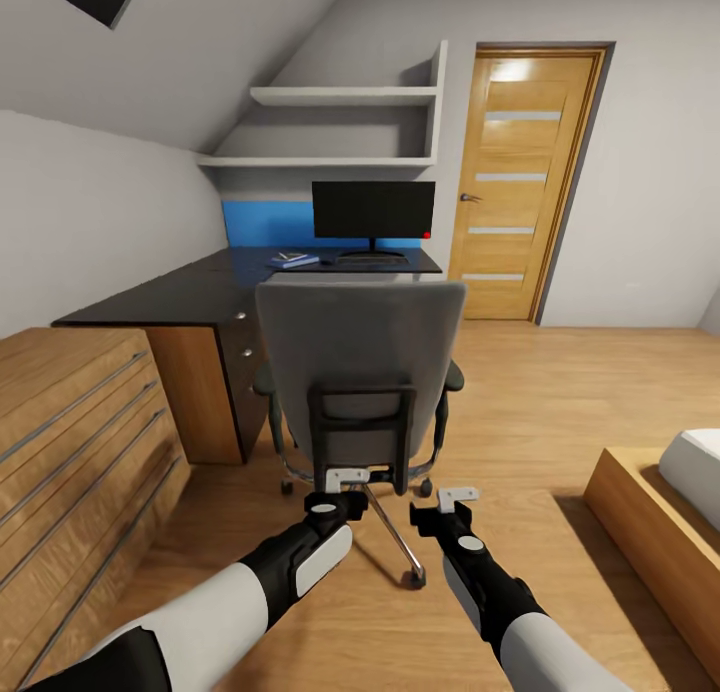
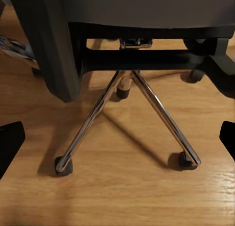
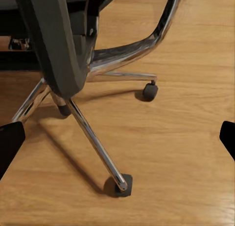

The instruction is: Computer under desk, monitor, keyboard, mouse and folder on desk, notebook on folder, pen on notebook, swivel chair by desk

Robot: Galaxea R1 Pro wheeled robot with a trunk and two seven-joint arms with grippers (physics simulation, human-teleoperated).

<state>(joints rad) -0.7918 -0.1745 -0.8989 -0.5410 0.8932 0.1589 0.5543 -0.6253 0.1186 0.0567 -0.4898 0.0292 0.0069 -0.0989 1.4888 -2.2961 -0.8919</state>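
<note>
The grey swivel chair (image 1: 360,357) stands with its back to me, in front of the black desk (image 1: 170,297). On the desk are the black monitor (image 1: 373,210), the keyboard (image 1: 371,258) below it, the small mouse (image 1: 326,261) and the blue folder (image 1: 295,262) with a dark notebook on top. The pen is too small to make out, and the computer is hidden. My left gripper (image 1: 346,480) is open just behind the chair's lower back bracket. My right gripper (image 1: 459,496) is open, a little right of the chair. The chrome star base (image 2: 122,108) (image 3: 93,133) lies ahead of both open grippers (image 2: 117,142) (image 3: 117,142).
A light wood drawer unit (image 1: 80,432) stands at the left beside the desk. A bed frame (image 1: 650,517) is at the right. A wooden door (image 1: 520,182) is beyond the desk's right end, and white shelves (image 1: 330,127) hang above the desk.
</note>
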